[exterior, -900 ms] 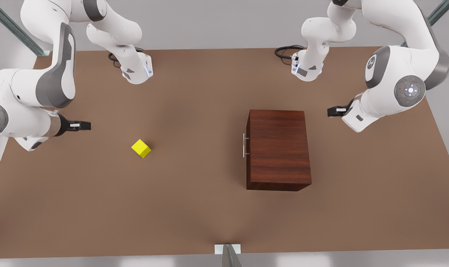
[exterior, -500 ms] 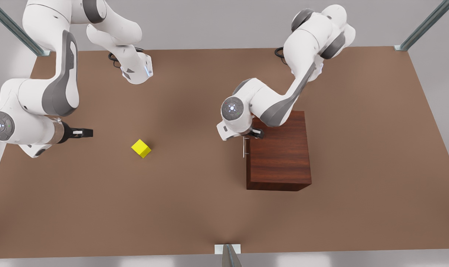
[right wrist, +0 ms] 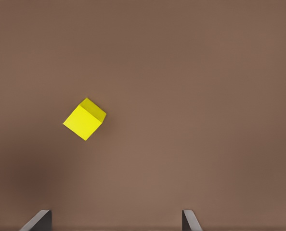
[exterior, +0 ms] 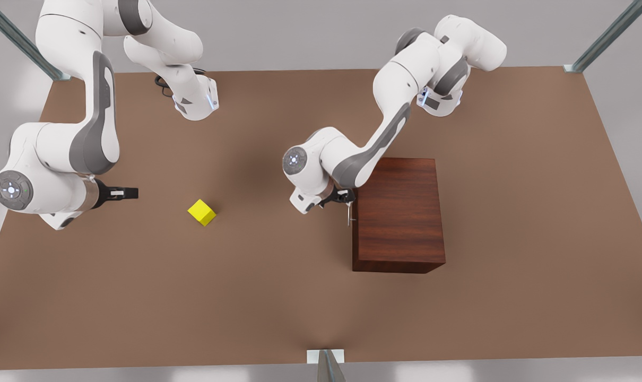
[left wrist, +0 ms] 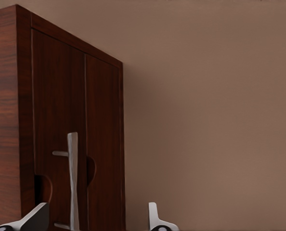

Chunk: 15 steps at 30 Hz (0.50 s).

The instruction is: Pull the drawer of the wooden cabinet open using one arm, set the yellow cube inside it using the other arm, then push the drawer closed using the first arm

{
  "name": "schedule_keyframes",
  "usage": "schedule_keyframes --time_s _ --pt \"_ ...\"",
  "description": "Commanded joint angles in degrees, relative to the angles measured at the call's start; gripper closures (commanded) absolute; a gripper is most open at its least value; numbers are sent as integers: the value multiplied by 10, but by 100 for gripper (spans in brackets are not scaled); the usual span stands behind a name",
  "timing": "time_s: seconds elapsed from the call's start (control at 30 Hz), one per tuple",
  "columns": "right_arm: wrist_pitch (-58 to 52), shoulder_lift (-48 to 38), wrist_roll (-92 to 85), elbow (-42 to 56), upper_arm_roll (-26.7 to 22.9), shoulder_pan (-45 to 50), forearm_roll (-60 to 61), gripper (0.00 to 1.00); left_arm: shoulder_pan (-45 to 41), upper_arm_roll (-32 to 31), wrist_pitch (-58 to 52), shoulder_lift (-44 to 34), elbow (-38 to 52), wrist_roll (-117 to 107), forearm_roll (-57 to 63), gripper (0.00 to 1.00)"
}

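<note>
Left pincer (exterior: 344,197): has swung in to the handle (left wrist: 73,180) at the cabinet's 9 o'clock face; fingers spread wide, straddling the bar, not yet closed.
Drawer (left wrist: 75,144): still shut in the wooden cabinet (exterior: 398,212).
Right pincer (exterior: 124,193): waits, fingers wide, having crept slightly toward the cube.
Yellow cube (exterior: 201,212): unmoved on the worktop (exterior: 278,297), at the cabinet's 9 o'clock.
Meaning: pull comes next.

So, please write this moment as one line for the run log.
stage: reaching handle | left gripper: open, at handle | drawer: shut | right gripper: open, waiting | yellow cube: on table
</note>
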Motion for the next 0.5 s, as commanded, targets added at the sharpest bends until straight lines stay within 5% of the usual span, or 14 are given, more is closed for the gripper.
schedule_keyframes --time_s 0.0,0.2,0.47 --pt "3 0 -2 -1 0 0 -1 0 1 7 10 4 2 -179 1 0" --pt "48 13 -2 -42 1 0 2 0 2 10 19 15 7 -179 -8 0" --pt "309 23 130 -231 6 66 25 0 4 10 17 24 4 -175 -10 0"
